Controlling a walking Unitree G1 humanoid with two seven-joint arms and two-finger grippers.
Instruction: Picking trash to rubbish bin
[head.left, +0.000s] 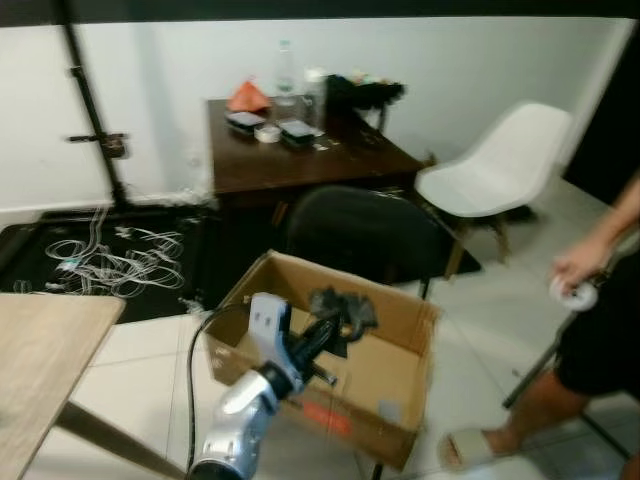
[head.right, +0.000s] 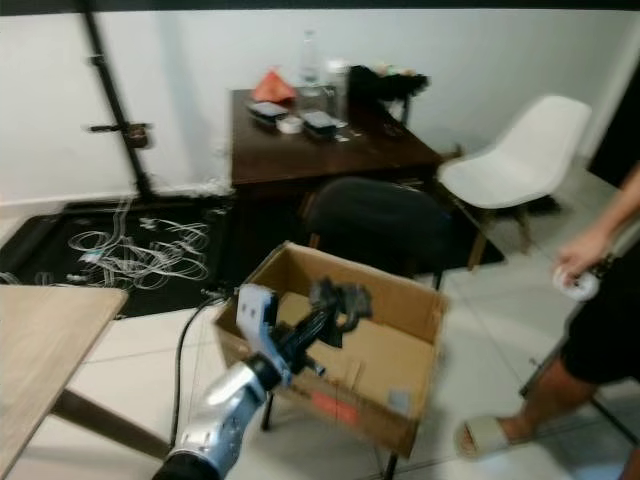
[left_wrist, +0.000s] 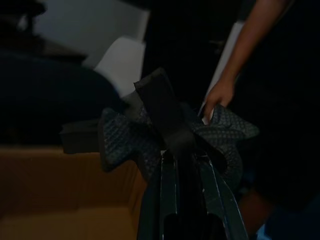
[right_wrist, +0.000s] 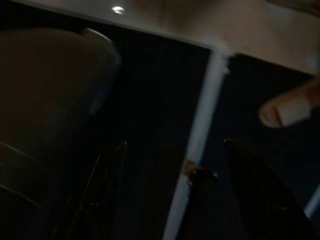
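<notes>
At the far left, the corner of a light wooden table (head.left: 40, 360) juts into view, with bare tiled floor (head.left: 140, 385) between it and the cardboard box (head.left: 385, 400). Behind that, white cables (head.left: 110, 262) lie tangled on a black mat (head.left: 30, 250) along the wall, beside a black stand pole (head.left: 92, 110).

The left gripper (head.left: 335, 322) reaches over the near left rim of the open box, its two black fingers (left_wrist: 170, 150) clamped together on a dark, dotted-weave piece of crumpled fabric trash (left_wrist: 130, 142). The trash hangs above the box's open interior, near the back rim and clear of the cardboard floor. The box's right front corner sags outward.

Just behind the box stands a dark round-backed chair (head.left: 365, 235), close to the box's back edge. Beyond it a dark brown table (head.left: 300, 150) against the wall carries bottles and small clutter along its far edge.

Right of that, a white shell chair (head.left: 500, 165) stands with open floor in front of it. At the right edge a person's hand (head.left: 580, 262) holds a small white object, and a sandalled foot (head.left: 475, 447) rests close to the box's right corner.

In the dark right wrist view, the right gripper (right_wrist: 172, 187) has its fingers spread apart.
</notes>
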